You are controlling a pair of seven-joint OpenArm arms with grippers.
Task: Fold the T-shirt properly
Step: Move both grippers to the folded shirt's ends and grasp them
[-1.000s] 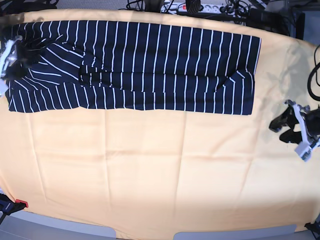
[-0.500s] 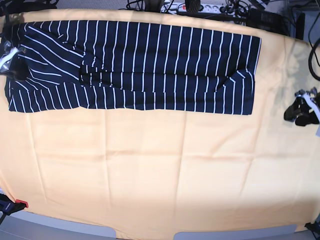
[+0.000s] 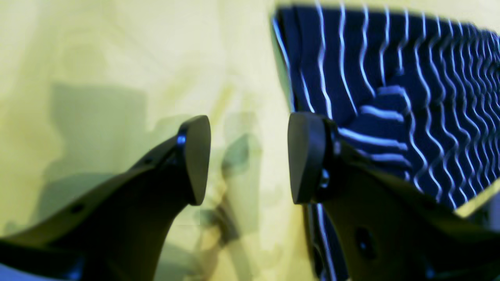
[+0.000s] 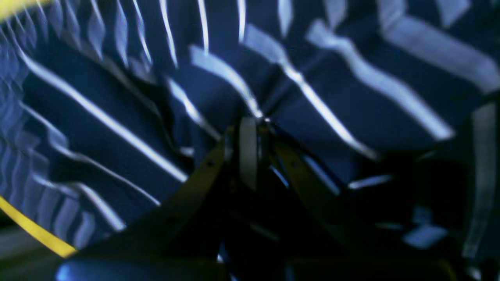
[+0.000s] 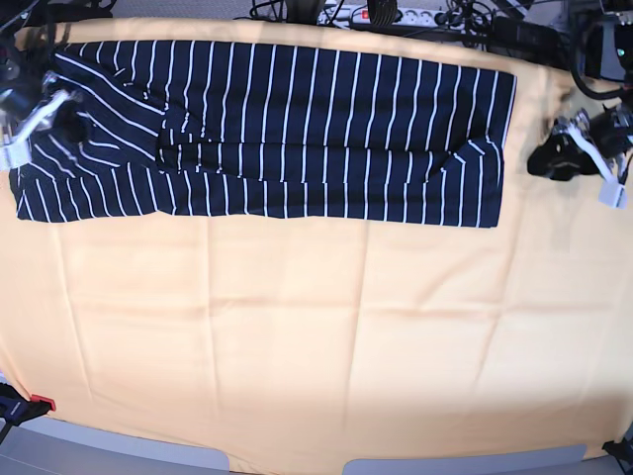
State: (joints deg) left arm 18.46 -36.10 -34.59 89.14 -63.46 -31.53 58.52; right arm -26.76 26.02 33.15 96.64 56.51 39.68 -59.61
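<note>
The T-shirt (image 5: 297,129), dark navy with white pinstripes, lies folded into a long band across the far side of the table. My right gripper (image 5: 71,125) hovers above the shirt's left end. In the right wrist view it (image 4: 249,150) is shut, with the striped cloth (image 4: 304,93) lying below its tips. My left gripper (image 5: 542,158) hovers just off the shirt's right edge. In the left wrist view it (image 3: 244,156) is open and empty over the yellow cover, with the shirt's edge (image 3: 390,97) beside its right finger (image 3: 306,156).
An orange-yellow cloth (image 5: 316,336) covers the whole table. A power strip and cables (image 5: 381,12) lie beyond the far edge. A red clamp (image 5: 40,403) grips the front left corner. Dark equipment (image 5: 603,45) stands at the far right.
My left gripper has moved from the table's right edge up toward the shirt's right edge. My right gripper has shifted above the shirt's left end, and the cloth there lies as before.
</note>
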